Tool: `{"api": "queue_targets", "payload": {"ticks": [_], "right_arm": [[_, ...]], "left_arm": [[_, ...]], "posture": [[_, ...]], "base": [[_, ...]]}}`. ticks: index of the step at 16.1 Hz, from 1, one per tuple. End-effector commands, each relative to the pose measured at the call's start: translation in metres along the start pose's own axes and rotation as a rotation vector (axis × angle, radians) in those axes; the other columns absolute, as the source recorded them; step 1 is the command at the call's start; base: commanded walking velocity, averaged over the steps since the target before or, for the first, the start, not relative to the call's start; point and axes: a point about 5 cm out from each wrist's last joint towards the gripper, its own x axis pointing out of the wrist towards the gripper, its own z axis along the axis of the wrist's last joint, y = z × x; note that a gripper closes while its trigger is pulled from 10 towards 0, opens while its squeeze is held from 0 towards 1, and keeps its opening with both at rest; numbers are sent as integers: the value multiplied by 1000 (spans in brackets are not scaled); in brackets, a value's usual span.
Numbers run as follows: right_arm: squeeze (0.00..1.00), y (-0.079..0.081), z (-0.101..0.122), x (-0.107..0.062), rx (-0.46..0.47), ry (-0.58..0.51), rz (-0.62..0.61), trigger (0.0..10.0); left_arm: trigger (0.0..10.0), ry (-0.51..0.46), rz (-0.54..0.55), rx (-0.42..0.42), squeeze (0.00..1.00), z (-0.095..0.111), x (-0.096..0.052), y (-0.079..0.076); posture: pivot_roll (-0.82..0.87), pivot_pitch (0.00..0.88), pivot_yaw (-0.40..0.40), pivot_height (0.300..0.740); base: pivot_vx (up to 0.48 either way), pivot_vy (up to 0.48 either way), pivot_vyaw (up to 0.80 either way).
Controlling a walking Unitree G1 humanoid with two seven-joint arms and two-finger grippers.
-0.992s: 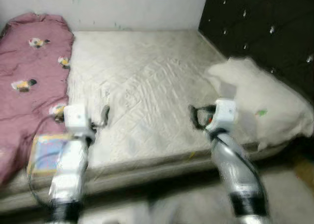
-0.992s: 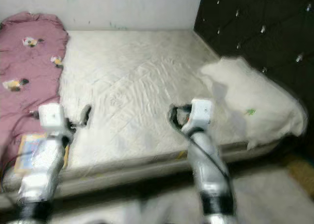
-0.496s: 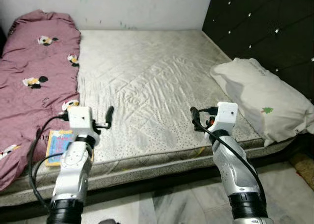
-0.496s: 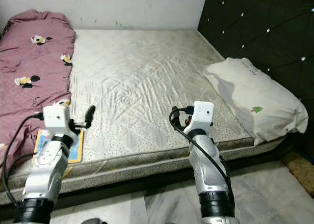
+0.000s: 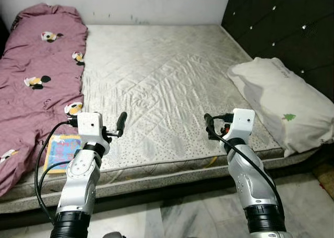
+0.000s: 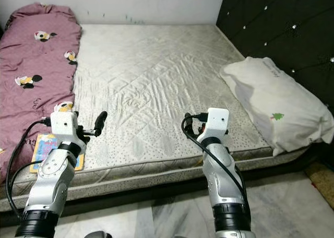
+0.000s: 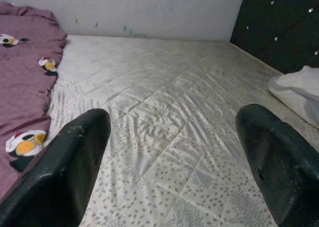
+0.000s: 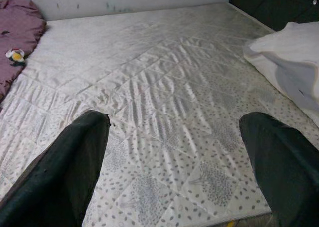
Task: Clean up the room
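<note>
A bare quilted mattress [image 5: 167, 76] lies before me. A maroon blanket [image 5: 36, 66] with cartoon prints is heaped along its left side. A white pillow [image 5: 282, 102] rests at the right, against the headboard. A colourful book [image 5: 60, 149] lies flat at the near left edge, beside the blanket. My left gripper [image 7: 172, 157] hovers open over the near left part of the mattress, just right of the book, holding nothing. My right gripper [image 8: 174, 162] hovers open over the near edge, left of the pillow, also holding nothing.
A black tufted headboard [image 5: 292, 29] runs along the right side. A pale wall [image 5: 156, 3] stands behind the bed. Marble floor [image 5: 198, 217] shows below the mattress's near edge, with a brownish mat [image 5: 326, 175] at the far right.
The blur has cleared and the whole picture has shifted, so the camera moved. Both arms keep the same raised pose with open fingers. Nothing on the bed has moved.
</note>
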Motion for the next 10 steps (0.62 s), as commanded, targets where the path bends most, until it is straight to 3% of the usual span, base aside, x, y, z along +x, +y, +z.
{"api": "queue_targets", "payload": {"ticks": [1, 10], "right_arm": [[0, -3, 4, 0, -10, -14, -5, 10000], [0, -2, 4, 1, -7, -14, -4, 10000]], "left_arm": [[10000, -16, -11, 6, 0, 3, 0, -1], [10000, -14, -13, 6, 0, 4, -1, 0]], "posture": [[-17, 0, -80, 740], [-16, 0, -80, 740]], "base": [[337, 0, 0], [343, 0, 0]]}}
